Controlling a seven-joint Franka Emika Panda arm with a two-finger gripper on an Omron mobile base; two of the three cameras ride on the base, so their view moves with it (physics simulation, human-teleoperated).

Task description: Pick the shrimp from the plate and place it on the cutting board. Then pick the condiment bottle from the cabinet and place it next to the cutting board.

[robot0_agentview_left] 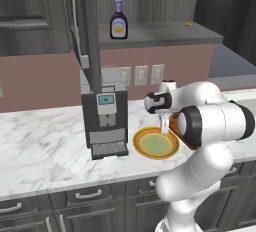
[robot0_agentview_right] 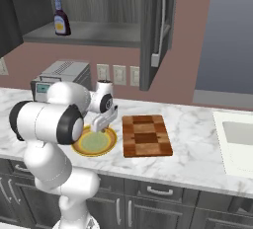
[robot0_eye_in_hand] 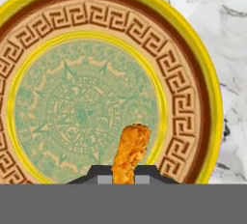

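- The shrimp sits nearest the hand camera, pinched between the jaws of the gripper, which are clamped on it.
- The plate lies directly beneath on the marble tabletop.
- The cutting board lies just beside the plate.
- The condiment bottle stands upright on the cabinet shelf.

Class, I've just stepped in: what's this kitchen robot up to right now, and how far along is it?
The white arm's gripper is shut on the shrimp, holding it just over the plate on the marble counter. The cutting board beside the plate has nothing on it yet. The condiment bottle stands untouched on the shelf of the open cabinet, so both placements are yet to be done.
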